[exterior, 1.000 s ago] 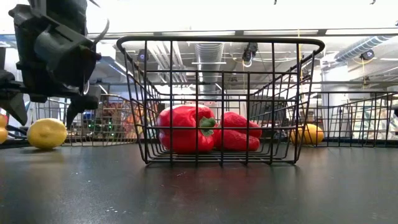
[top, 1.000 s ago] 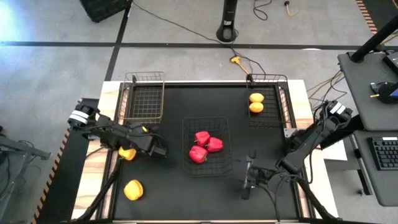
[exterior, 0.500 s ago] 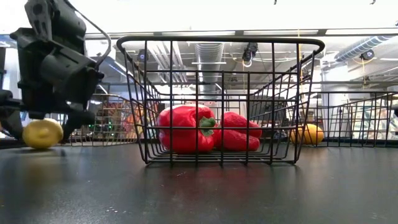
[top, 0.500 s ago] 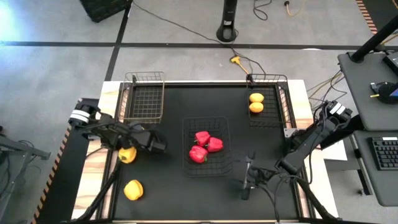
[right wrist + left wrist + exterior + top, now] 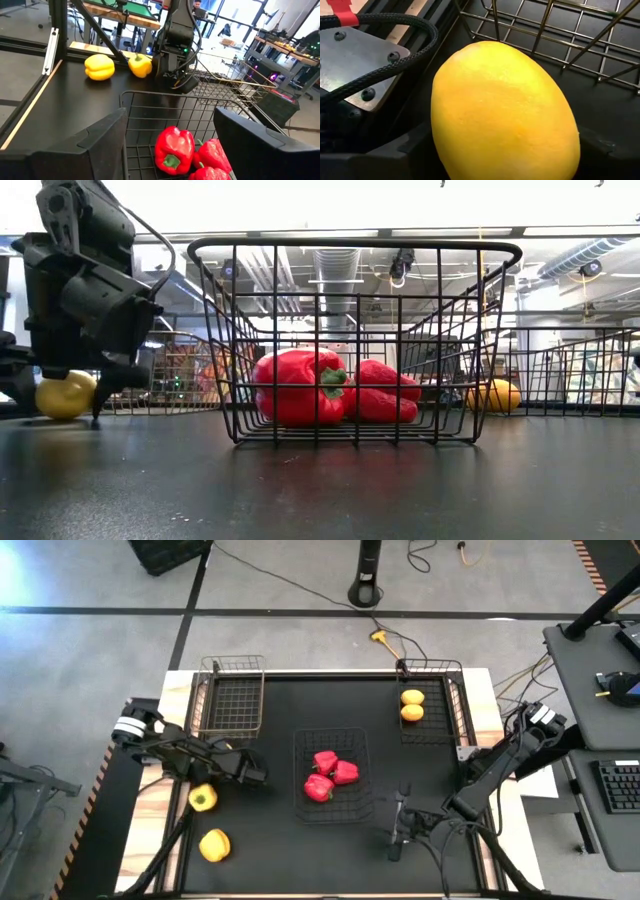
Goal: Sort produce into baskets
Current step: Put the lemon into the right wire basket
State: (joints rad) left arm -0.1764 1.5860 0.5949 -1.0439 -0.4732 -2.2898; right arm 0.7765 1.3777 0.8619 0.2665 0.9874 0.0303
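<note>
A yellow-orange rounded fruit (image 5: 505,110) lies on the black table near the copper basket (image 5: 232,661); it also shows in the low view (image 5: 65,394). My left gripper (image 5: 62,380) is open and points down over it, one finger on each side. The arm hides the fruit in the high view, where the gripper (image 5: 240,768) is left of the middle basket. My right gripper (image 5: 398,830) is open and empty near the table's near edge. Two yellow peppers (image 5: 203,798) (image 5: 214,845) lie on the table at the near left. My left gripper's fingers (image 5: 602,147) stand close on either side of the fruit, which rests on the table. I cannot tell whether they touch it.
The middle dark basket (image 5: 332,732) holds three red peppers (image 5: 328,776). The dark basket at the far right (image 5: 432,664) holds two orange-yellow fruits (image 5: 412,705). The copper basket has nothing in it. Bare table lies between the baskets.
My left gripper has come down from above the fruit until its fingers stand around it, and has shifted a little toward the table's far edge. The fruit has stayed on the table.
</note>
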